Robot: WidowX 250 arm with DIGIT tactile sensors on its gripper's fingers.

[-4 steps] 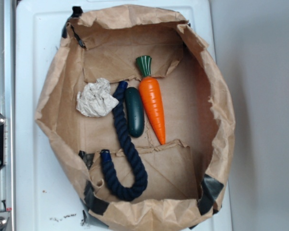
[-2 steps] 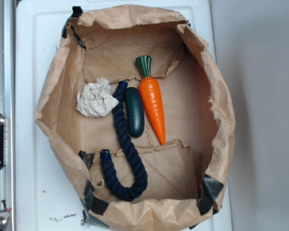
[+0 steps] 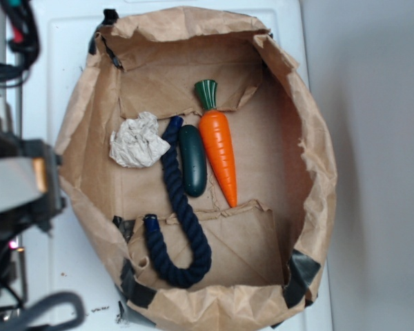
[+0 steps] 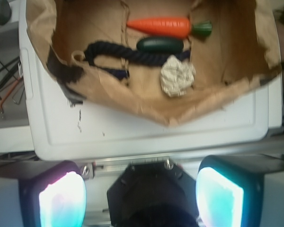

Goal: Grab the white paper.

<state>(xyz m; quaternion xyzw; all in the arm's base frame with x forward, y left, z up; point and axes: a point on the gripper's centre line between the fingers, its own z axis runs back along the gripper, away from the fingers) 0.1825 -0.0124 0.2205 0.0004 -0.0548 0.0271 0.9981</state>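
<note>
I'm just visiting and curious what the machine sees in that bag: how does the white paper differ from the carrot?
The white paper is a crumpled, irregular off-white wad; the carrot is smooth, bright orange with a green top. The paper is short and lumpy, the carrot long and tapered to a point. The paper lies left of the blue rope, the carrot right of the dark green cucumber. Both rest untouched on the floor of the brown bag.

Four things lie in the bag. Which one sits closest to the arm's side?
The white paper, a crumpled off-white wad. It lies left of the dark blue rope, nearest the bag wall by the arm; the green cucumber and orange carrot lie farther.
</note>
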